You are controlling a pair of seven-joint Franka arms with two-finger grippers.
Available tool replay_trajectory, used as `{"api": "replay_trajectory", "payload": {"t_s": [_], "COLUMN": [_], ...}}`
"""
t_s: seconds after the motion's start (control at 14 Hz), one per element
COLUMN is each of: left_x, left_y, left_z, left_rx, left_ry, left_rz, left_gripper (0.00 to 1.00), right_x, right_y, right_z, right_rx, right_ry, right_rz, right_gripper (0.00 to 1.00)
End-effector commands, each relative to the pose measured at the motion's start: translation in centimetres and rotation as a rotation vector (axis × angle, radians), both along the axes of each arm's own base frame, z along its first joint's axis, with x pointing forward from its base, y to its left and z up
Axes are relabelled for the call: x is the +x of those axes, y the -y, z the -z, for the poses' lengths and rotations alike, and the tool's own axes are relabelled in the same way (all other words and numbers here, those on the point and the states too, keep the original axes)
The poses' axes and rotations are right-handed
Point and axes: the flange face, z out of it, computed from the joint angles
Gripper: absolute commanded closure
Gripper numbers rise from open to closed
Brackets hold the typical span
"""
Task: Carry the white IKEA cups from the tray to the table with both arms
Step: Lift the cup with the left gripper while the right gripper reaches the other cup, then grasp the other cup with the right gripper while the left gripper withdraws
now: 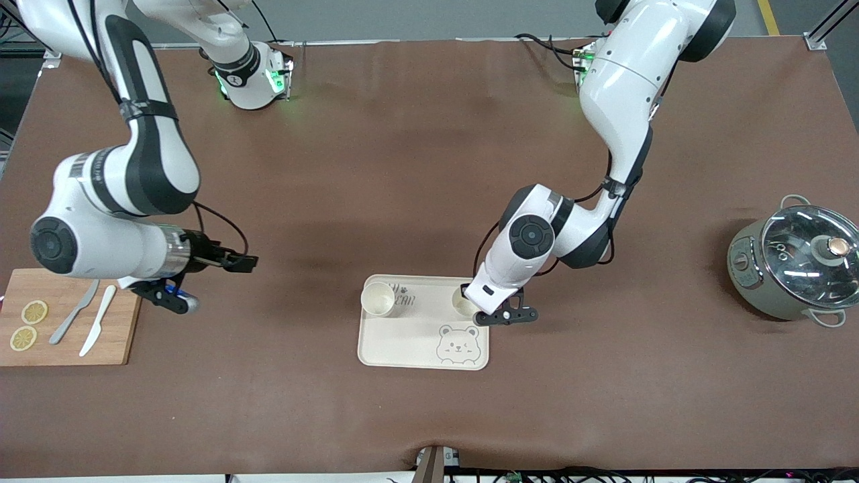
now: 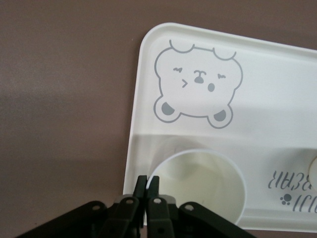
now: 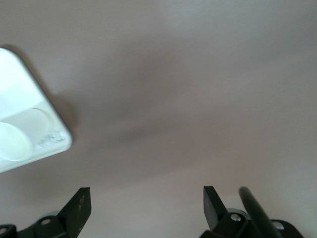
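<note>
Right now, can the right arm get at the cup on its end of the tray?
Probably yes. The right gripper, jaws open, hangs beside the cutting board; only bare table lies between it and that cup. The left gripper is at the other cup.

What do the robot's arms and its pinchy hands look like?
Both arms are glossy white and rounded, with black bands at the joints and thin black cables looping alongside. The bases glow green. The left arm and the right arm each end in a black gripper with two flat fingers: the left gripper and the right gripper, which shows a small blue spot.
</note>
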Motion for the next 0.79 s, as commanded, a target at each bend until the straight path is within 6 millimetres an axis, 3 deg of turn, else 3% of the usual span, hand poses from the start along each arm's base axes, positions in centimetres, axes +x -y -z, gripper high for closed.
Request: {"api": "replay_trajectory", "payload": {"t_s": [0.0,0.07,0.21,0.43,0.57,0.64,0.71], "left_x": [0.1,0.2,0.5,0.7,0.6,0.9,0.9], "left_y": [0.2,0.0,-1.1,-4.2,-6.8,-9.3,-11.6], "left_z": [-3.1,-3.9,-7.4,-11.8,-13.8,-14.4,-14.7], "left_rx": [0.008,0.007,0.019,0.058,0.095,0.117,0.137], "left_ry": [0.041,0.046,0.049,0.007,-0.038,-0.068,-0.080], "left_rz": [0.000,-0.007,-0.014,-0.042,-0.033,-0.030,0.000], "left_gripper": [1.00,1.00,1.00,1.00,1.00,1.00,1.00], "right_x": [0.6,0.7,0.9,-0.4,-0.8,-0.9,-1.5], "right_y": [-4.3,-6.0,-9.5,-17.1,-19.2,-20.3,-21.5], "right_z": [0.6,1.1,2.8,7.6,9.7,10.0,10.7], "right_rx": [0.028,0.030,0.033,0.032,0.011,0.011,-0.002], "right_ry": [0.031,0.048,0.061,0.100,0.097,0.100,0.100], "right_rz": [0.089,0.125,0.187,0.215,0.286,0.278,0.250], "right_gripper": [0.00,0.00,0.00,0.00,0.02,0.18,0.28]}}
